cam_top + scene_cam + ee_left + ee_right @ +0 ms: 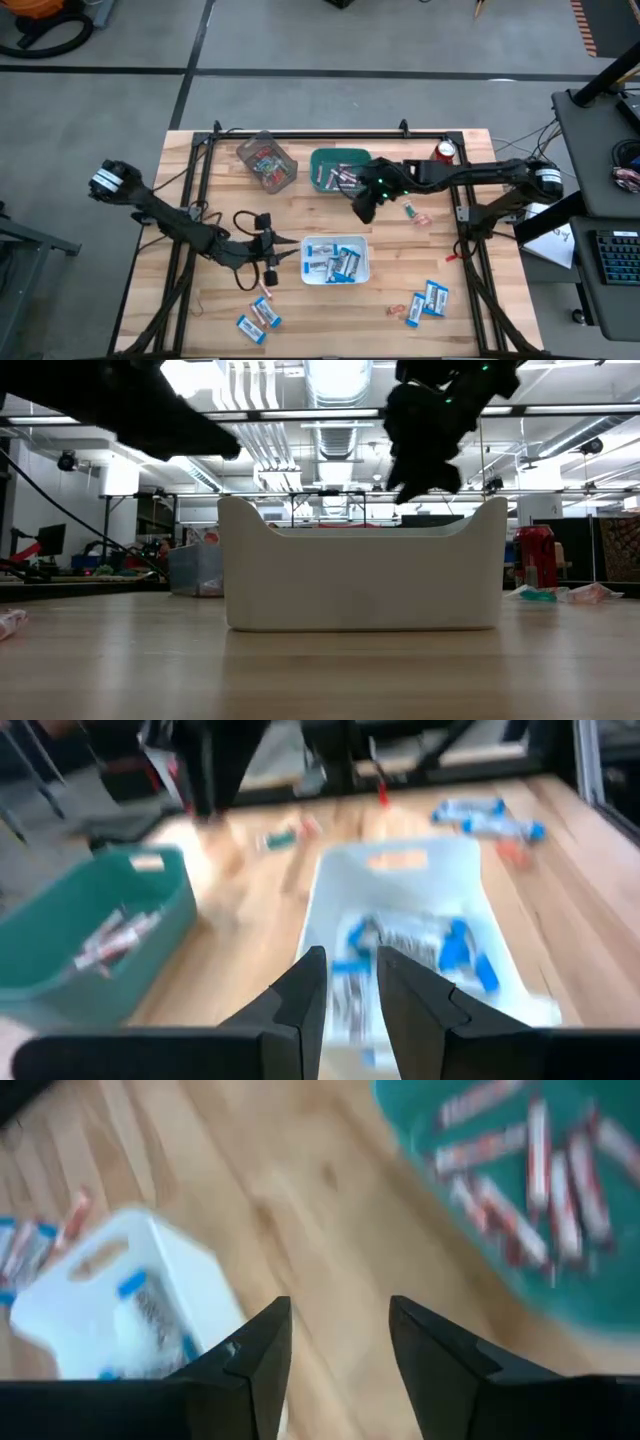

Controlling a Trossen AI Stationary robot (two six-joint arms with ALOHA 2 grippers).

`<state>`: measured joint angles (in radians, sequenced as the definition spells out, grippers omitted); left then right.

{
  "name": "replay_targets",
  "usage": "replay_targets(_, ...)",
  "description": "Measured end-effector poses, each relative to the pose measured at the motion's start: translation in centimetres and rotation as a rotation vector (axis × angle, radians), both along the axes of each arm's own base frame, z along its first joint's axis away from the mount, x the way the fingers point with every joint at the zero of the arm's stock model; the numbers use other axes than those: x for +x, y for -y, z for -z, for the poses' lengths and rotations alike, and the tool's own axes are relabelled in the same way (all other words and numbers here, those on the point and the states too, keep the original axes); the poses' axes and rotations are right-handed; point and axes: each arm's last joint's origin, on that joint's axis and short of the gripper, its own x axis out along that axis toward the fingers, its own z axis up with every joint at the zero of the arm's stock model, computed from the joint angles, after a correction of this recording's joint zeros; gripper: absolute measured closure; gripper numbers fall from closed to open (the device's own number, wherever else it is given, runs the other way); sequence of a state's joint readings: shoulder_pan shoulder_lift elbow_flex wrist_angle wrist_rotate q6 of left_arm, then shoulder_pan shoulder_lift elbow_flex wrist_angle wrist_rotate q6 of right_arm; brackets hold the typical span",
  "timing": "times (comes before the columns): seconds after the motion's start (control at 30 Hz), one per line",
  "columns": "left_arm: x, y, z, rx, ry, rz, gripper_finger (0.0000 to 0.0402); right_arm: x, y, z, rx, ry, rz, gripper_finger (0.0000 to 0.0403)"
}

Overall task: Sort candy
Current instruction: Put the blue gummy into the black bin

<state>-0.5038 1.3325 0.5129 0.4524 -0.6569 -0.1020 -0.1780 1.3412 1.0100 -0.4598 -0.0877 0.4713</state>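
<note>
A white bin [335, 260] at the table's middle holds blue-and-white packets [455, 945]. A green bin [340, 170] behind it holds pinkish-white sticks [540, 1170], and a clear bin [265, 160] at the far left holds red-orange pieces. Loose candy lies at the near left [258, 320], the near right [430, 298] and right of the green bin [412, 211]. My left gripper [285, 243] hangs left of the white bin, pointing at it, narrowly open [350, 990] and empty. My right gripper [362, 210] hovers between the green and white bins, open [340, 1345] and empty.
A red can [445, 152] stands at the far right, next to the black frame rail [330, 133] along the far edge. In the low view the white bin [360, 575] fills the middle. Bare wood lies between the bins and along the near edge.
</note>
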Motion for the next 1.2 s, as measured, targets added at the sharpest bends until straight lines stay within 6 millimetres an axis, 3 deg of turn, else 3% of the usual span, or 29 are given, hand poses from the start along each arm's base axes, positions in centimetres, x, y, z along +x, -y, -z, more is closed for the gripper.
replay_targets(0.27,-3.0,-1.5,-1.2,-0.062,-0.156,0.016,0.0325,-3.6,-1.1,0.7,0.094,-0.33,0.074,0.0238)
replay_targets(0.5,-4.8,-2.5,-2.5,-0.057,-0.159,-0.015,0.0325,-5.0,-0.8,3.0,0.048,-0.632,0.149,0.0209)
replay_targets(0.87,-6.4,-3.8,-5.9,-0.017,-0.079,-0.137,0.0325,-6.0,1.0,7.4,0.026,-0.831,0.221,0.0197)
replay_targets(1.2,-6.3,-3.9,-7.7,0.007,-0.033,-0.147,0.0325,-5.7,2.0,10.8,0.026,-0.872,0.215,0.0215)
